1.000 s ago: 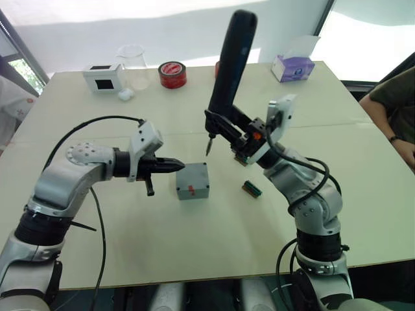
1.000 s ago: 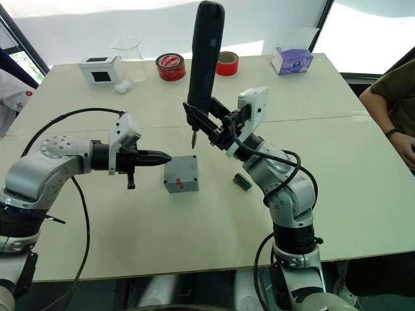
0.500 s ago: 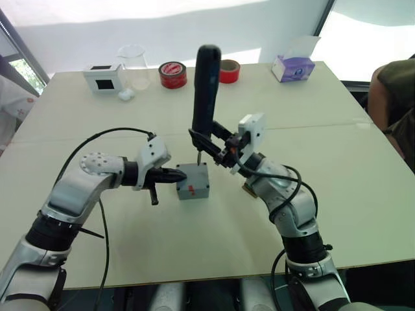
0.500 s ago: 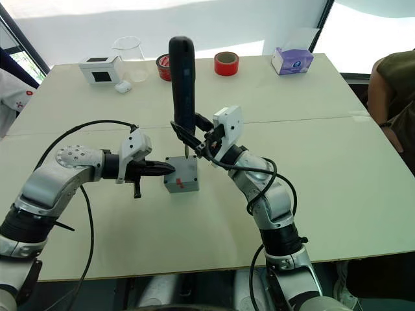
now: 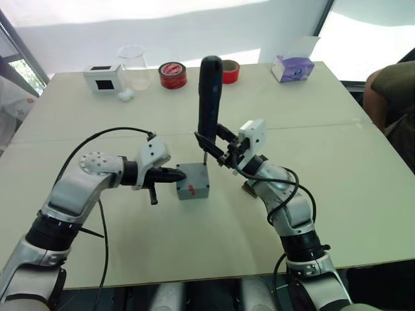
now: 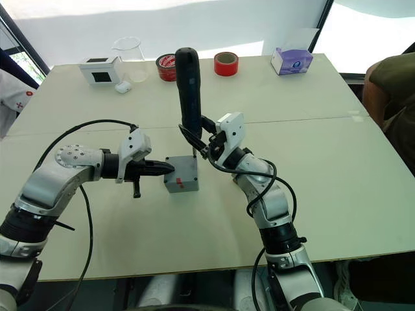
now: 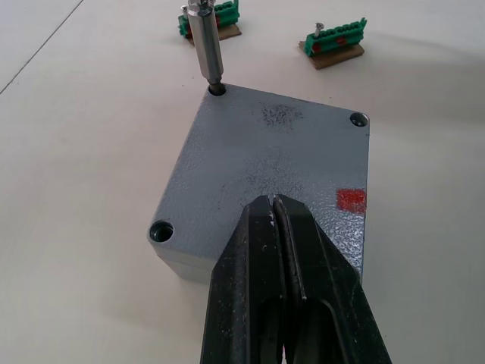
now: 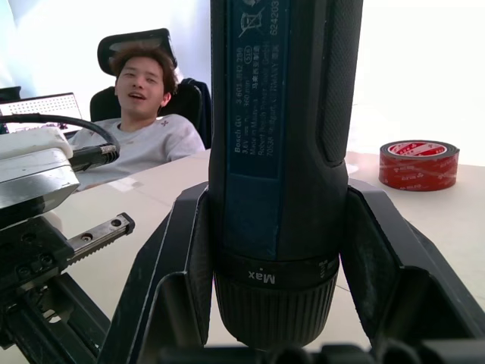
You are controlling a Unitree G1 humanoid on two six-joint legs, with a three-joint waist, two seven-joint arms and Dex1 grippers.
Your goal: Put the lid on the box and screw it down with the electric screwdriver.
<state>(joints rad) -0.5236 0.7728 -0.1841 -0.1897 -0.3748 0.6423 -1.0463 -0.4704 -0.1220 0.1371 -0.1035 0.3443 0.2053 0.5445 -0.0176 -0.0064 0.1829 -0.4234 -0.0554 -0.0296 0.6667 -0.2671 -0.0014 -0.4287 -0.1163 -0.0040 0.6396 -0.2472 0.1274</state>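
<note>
**Desk:** At the middle of the pale table [image 5: 97, 259], what is pictured?

**Caption writer:** The box [image 5: 192, 181], a small square grey enclosure with a red mark on its near side, is seen with the lid [image 7: 276, 163] already seated on top. The left gripper [image 5: 176, 173] is resting on the lid near its left edge, its two black fingers [image 7: 280, 280] clenched together on nothing. The electric screwdriver [image 5: 209, 97] is held upright by the right gripper [image 5: 225, 154], the fingers clamped round its black barrel, and the thin metal bit [image 7: 204, 42] is set into the lid's far corner hole.

**Desk:** How is the box judged to handle?

**Caption writer:** It is judged light and rigid, hard speckled plastic with smooth sides, so it may slide or twist under the driver's torque; bracing at a side edge looks sensible. The screwdriver is taken to be heavier and top-heavy, best gripped low on the barrel, as shown.

**Desk:** Anything else worth noting?

**Caption writer:** Small green terminal blocks [image 7: 333, 42] are seen just beyond the box. Two rolls of red tape [image 6: 170, 67], a glass beaker [image 6: 128, 57], a white box [image 6: 100, 69] and a tissue packet [image 6: 291, 60] are lined along the far edge.
</note>
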